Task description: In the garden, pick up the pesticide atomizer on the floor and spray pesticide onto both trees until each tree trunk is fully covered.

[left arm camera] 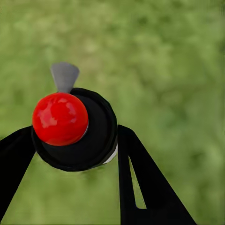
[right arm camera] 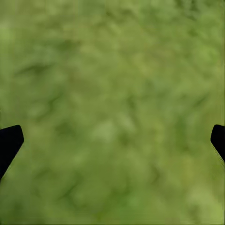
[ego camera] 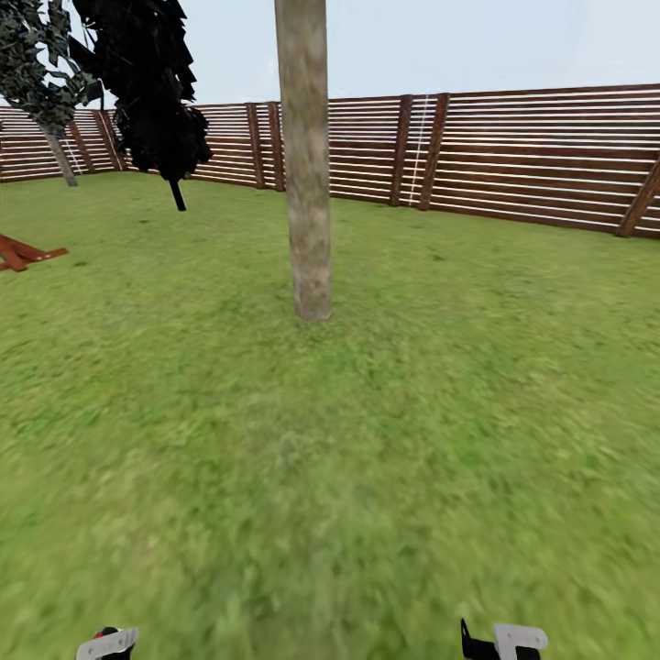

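Left gripper [left arm camera: 75,145] pinches the atomizer [left arm camera: 75,129] over the grass [left arm camera: 178,70]; right gripper [right arm camera: 112,140] jaws spread wide, holding nothing.

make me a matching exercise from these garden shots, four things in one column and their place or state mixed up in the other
Things:
1. pesticide atomizer
2. tree trunk
3. wooden fence
4. right gripper

Place or state:
A. runs along the far edge of the lawn
B. jaws wide apart over bare grass
C. stands upright in the grass straight ahead
D. held between the left gripper's jaws, red cap showing

Pairs: 1-D, 2-C, 3-A, 4-B
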Controlling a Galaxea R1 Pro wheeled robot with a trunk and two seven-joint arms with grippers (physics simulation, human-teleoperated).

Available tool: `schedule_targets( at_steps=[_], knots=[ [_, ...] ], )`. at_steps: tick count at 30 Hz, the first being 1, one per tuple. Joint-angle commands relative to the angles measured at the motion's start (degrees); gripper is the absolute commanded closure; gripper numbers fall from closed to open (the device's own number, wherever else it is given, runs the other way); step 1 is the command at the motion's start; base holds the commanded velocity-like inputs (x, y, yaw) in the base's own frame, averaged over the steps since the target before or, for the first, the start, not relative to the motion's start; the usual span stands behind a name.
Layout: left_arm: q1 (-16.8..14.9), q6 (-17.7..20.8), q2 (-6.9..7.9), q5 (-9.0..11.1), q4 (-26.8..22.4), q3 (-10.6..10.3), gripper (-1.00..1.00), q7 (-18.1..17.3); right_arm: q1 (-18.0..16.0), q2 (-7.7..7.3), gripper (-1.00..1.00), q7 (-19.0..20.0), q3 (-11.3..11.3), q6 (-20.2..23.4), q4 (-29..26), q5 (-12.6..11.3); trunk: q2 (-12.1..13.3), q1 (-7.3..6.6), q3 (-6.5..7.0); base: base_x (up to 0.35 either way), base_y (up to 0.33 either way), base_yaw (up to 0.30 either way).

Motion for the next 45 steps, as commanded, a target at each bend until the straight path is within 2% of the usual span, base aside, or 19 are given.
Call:
schedule_targets(
  at_steps=[1, 45],
  knots=[
    [0.0, 0.0, 0.00, 0.0, 0.0, 0.0, 1.00, 0.0, 0.0, 0.00, -1.00, 0.0, 0.0, 0.0, 0.0, 0.0, 0.0, 0.00, 0.00, 0.343, 0.000, 0.148],
    [0.0, 0.0, 0.08, 0.0, 0.0, 0.0, 1.00, 0.0, 0.0, 0.13, -1.00, 0.0, 0.1, 0.0, 0.0, 0.0, 0.0, 0.00, 0.16, 0.343, 0.000, 0.032]
  ],
)
